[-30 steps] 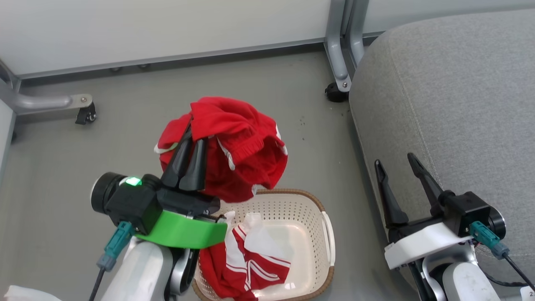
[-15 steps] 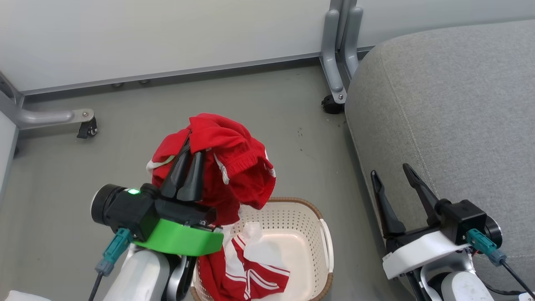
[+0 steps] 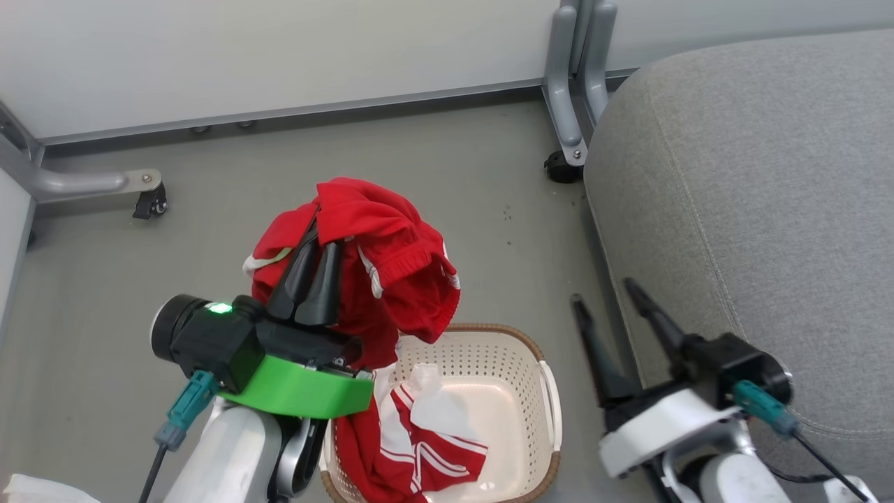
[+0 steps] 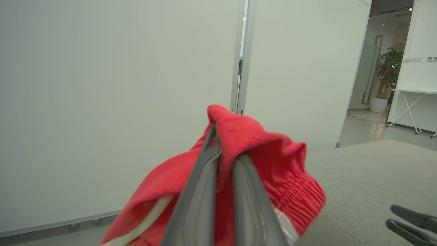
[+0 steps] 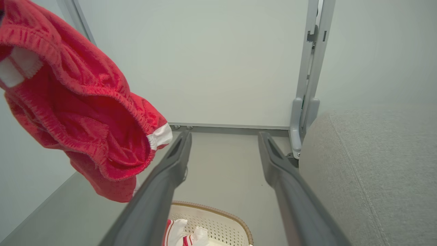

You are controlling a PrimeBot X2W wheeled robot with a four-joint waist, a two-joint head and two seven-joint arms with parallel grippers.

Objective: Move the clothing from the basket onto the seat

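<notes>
Head view: we see our left gripper (image 3: 316,255) pinched tight on a red garment (image 3: 380,265), holding it up in the air above the floor (image 3: 105,279).
Left wrist view: the two dark fingers (image 4: 201,191) are close together with a fold of red cloth squeezed between them.
Right gripper (image 3: 618,318): its fingers are spread apart and hold nothing. It sits between the basket (image 3: 548,391) and the seat (image 3: 754,209).
Where the garment is: it hangs just past the far rim of the basket, left of the seat and well apart from it. It is not on the seat yet.
Step in hand: we think we are holding the garment up for our right gripper to take.
How to do it well: we should keep the pinch tight, since only one fold is held. We should keep the cloth high so our right gripper can reach it. We should bring our right gripper in to take hold of the cloth. We should let go only when our right gripper has a firm hold of the cloth.
Basket: it stands on the floor beside the seat.
In the basket: a second garment (image 3: 419,447), red with white stripes, lies in the left part. The right part is bare.
</notes>
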